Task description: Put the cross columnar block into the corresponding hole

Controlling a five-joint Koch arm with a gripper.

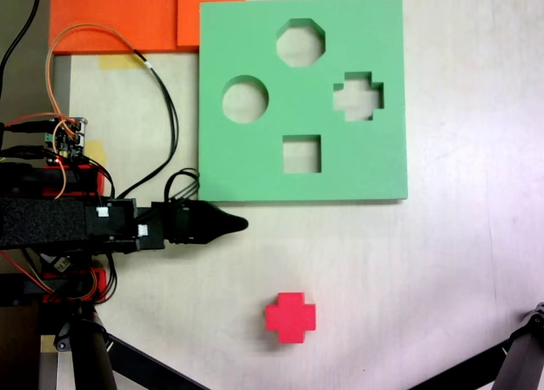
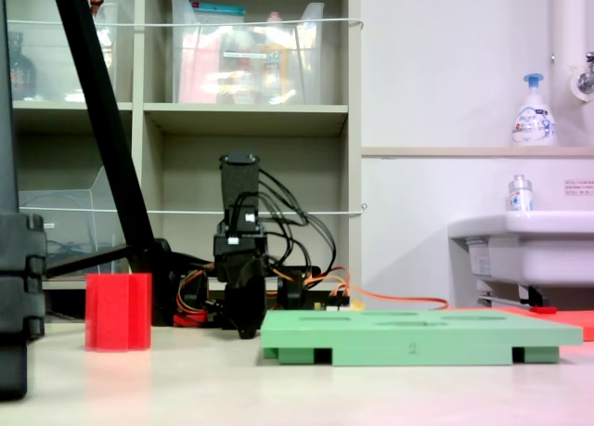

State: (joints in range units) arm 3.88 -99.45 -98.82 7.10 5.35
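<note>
The red cross columnar block [image 1: 290, 317] stands alone on the pale table, low in the first exterior view, and appears at the second exterior view's left [image 2: 118, 312]. The green foam board [image 1: 255, 173] lies above it, its plus-shaped hole [image 1: 358, 96] near the right edge. My black gripper [image 1: 236, 225] points right just below the board's lower left corner, shut with nothing in it, well left of and above the block. In the second exterior view the gripper [image 2: 245, 329] hangs low over the table, between the block and the green foam board [image 2: 422, 335].
The board also has an octagonal [image 1: 300, 42], a round [image 1: 245, 99] and a square [image 1: 301, 154] cutout. Orange foam slabs [image 1: 127, 16] lie at the top left. Cables and a circuit board [image 1: 70, 140] crowd the arm's base. Black tripod legs [image 1: 510, 364] cross the bottom corners.
</note>
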